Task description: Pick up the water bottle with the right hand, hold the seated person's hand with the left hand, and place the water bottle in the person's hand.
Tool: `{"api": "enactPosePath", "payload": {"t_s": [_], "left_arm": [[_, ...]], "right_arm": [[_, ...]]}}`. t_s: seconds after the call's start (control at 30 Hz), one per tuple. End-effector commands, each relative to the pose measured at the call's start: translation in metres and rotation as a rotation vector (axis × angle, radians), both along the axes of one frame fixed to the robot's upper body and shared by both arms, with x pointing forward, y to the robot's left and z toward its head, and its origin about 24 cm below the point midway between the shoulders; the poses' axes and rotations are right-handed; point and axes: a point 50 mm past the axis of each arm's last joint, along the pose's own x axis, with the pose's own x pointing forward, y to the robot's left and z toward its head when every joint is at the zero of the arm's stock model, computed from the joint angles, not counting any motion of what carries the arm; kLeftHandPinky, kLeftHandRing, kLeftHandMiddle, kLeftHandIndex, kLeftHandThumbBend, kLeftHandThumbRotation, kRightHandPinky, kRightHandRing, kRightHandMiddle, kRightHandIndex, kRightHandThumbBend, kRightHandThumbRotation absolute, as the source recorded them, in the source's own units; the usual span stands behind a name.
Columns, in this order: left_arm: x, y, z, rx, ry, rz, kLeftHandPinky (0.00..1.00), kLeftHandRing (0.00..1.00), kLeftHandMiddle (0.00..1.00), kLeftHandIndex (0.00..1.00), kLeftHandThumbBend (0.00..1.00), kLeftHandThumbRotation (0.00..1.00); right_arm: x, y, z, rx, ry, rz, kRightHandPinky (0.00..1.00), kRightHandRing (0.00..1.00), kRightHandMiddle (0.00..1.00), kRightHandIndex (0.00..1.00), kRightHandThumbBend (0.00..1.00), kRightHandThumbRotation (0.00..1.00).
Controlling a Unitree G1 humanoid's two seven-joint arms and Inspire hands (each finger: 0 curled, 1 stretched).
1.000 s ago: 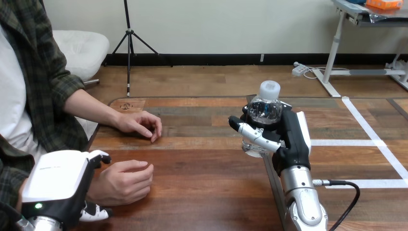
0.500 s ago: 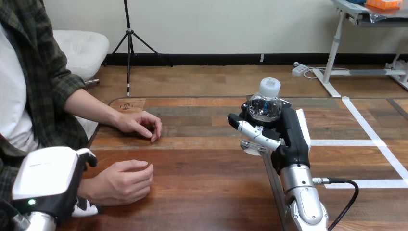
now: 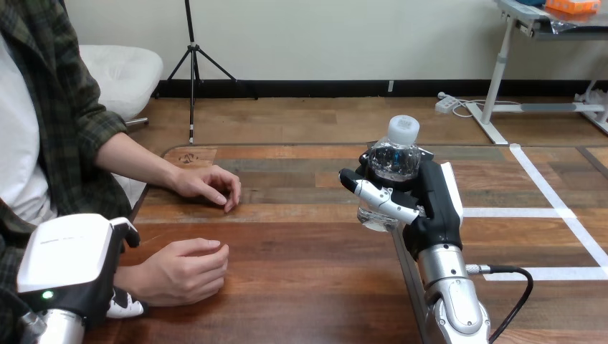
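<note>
A clear water bottle (image 3: 393, 166) with a white cap stands upright in my right hand (image 3: 433, 204), whose fingers and thumb are curled round it, held above the table's middle right. My left hand (image 3: 70, 264) is at the lower left, at the wrist of the person's nearer hand (image 3: 181, 270), which rests loosely curled on the table. My left fingers sit above that wrist with a gap, and the thumb shows beneath it; they do not close on it. The person's farther hand (image 3: 208, 185) lies palm down on the table.
The wooden table (image 3: 301, 287) stretches between the two hands. The person sits at the left side, with a forearm (image 3: 136, 161) reaching in over the table's back left corner. White tape lines (image 3: 552, 204) mark the table top at the right.
My left hand has drawn back to the left along the person's wrist, away from the knuckles. The right hand and bottle have barely moved.
</note>
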Motion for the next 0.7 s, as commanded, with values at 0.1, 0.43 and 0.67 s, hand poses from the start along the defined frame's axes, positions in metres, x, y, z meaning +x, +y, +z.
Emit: {"api": "enactPosePath", "payload": {"t_s": [0.1,0.43,0.67], "left_arm": [[0.0141,-0.0040,0.0085,0.047,0.017,0.009,0.55,0.60,0.64,0.64,0.94,0.00],[0.0165,-0.0054,0.0069,0.073,0.128,0.058,0.59,0.63,0.67,0.67,0.92,0.00],[0.0177,-0.0060,0.0058,0.090,0.180,0.058,0.60,0.64,0.68,0.68,0.93,0.00]], "right_arm": [[0.0162,0.0031,0.0370,0.024,-0.168,0.003,0.39,0.41,0.40,0.38,0.68,0.00],[0.0159,0.0023,0.0366,0.014,-0.168,0.003,0.40,0.41,0.41,0.38,0.68,0.00],[0.0160,0.0018,0.0365,0.009,-0.168,0.001,0.38,0.41,0.40,0.38,0.68,0.00]]}}
